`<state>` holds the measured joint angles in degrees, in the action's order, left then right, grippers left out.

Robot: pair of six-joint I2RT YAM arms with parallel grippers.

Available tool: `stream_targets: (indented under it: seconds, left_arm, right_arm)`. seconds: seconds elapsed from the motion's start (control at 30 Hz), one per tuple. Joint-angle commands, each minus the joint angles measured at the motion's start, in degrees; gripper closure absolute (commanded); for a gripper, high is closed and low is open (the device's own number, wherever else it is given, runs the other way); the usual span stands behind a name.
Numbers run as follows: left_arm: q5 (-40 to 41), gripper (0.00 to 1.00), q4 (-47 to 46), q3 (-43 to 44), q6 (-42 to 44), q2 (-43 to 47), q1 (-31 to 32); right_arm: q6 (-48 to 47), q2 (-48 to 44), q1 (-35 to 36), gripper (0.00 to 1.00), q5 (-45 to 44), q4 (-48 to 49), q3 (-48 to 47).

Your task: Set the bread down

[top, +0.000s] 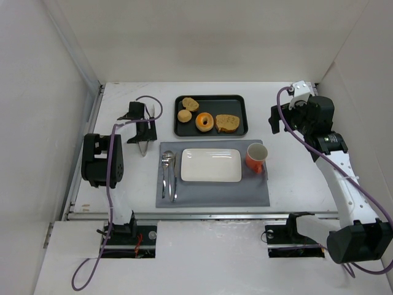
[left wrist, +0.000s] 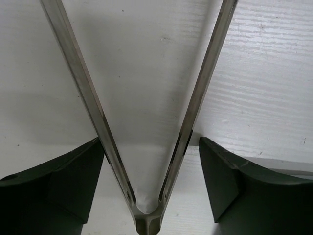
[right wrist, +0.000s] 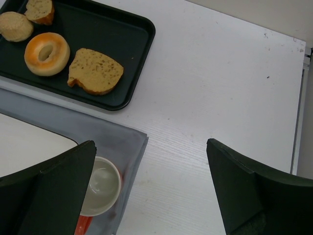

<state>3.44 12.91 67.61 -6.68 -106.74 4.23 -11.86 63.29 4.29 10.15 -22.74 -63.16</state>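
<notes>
The bread point(top: 190, 104) is a small golden-brown slice with a darker crust, lying at the back left of the black tray point(top: 239, 101); the right wrist view shows the bread point(right wrist: 40, 10) at its top left corner. My left gripper point(top: 142, 126) stands left of the tray over metal tongs point(top: 142, 148) that lie on the table. In the left wrist view the tongs point(left wrist: 193, 112) run between the fingers of my left gripper point(left wrist: 150, 141), whose jaws are open around the hinge end, the right finger clear of the metal. My right gripper point(right wrist: 149, 144) hangs open and empty right of the tray.
The tray point(right wrist: 139, 27) also holds a round bun point(right wrist: 14, 25), a ring doughnut point(right wrist: 47, 46) and a toast slice point(right wrist: 95, 71). A white plate point(top: 210, 165), cutlery point(top: 167, 175) and an orange mug point(top: 256, 157) sit on a grey mat point(top: 212, 196). White walls enclose the table.
</notes>
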Motion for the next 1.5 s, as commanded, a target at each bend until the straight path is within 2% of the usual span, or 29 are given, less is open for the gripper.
stream_targets:
  seconds: [0.0, 0.23, 0.27, 0.37, 0.4, 0.53, 0.73, 0.97, 1.2, 1.3, 1.47]
  left_arm:
    - [-1.3, 0.28, 1.4, 2.2, -0.2, -0.4, -0.9]
    - [-1.3, 0.5, 1.4, 2.2, -0.2, -0.4, -0.9]
    - [-1.3, 0.57, 1.4, 2.2, -0.2, -0.4, -0.9]
    - [-1.3, 0.65, 1.9, 2.2, -0.2, -0.4, -0.9]
    - [-1.3, 0.72, 1.9, 2.2, -0.2, -0.4, -0.9]
    - [-1.3, 0.79, 1.9, 2.2, -0.2, 0.2, -0.9]
    - [-1.3, 0.79, 1.9, 2.7, -0.7, 4.5, -0.9]
    - [-6.5, 0.79, 1.9, 2.7, -1.2, 12.8, -0.9]
    - [-15.5, 0.79, 0.9, 2.2, -2.3, 18.0, -0.9]
    - [-17.8, 0.77, 1.6, 3.2, -2.3, 18.7, 1.0]
    - [-25.3, 0.7, 2.1, 4.5, -1.8, 18.7, 2.1]
  right_arm:
    - [-0.4, -1.8, 0.3, 0.0, 0.8, 0.7, -2.1]
    - [-0.4, -1.8, 0.3, 0.0, 0.8, 0.7, -2.1]
    - [-0.4, -1.8, 0.3, 0.0, 0.8, 0.7, -2.1]
    - [-0.4, -1.8, 0.3, 0.0, 0.8, 0.7, -2.1]
    - [-0.4, -1.8, 0.3, 0.0, 0.8, 0.7, -2.1]
    - [-0.4, -1.8, 0.3, 0.0, 0.8, 0.7, -2.1]
    - [-0.4, -1.8, 0.3, 0.0, 0.8, 0.7, -2.1]
    - [-0.4, -1.8, 0.3, 0.0, 0.8, 0.7, -1.5]
    - [-0.4, -1.2, 0.3, 0.0, 0.3, 0.7, -1.5]
    - [-0.4, -0.7, 0.3, 0.0, -0.3, 0.7, -1.5]
    - [-0.4, -0.7, 0.3, 0.0, -0.3, 0.7, -1.5]
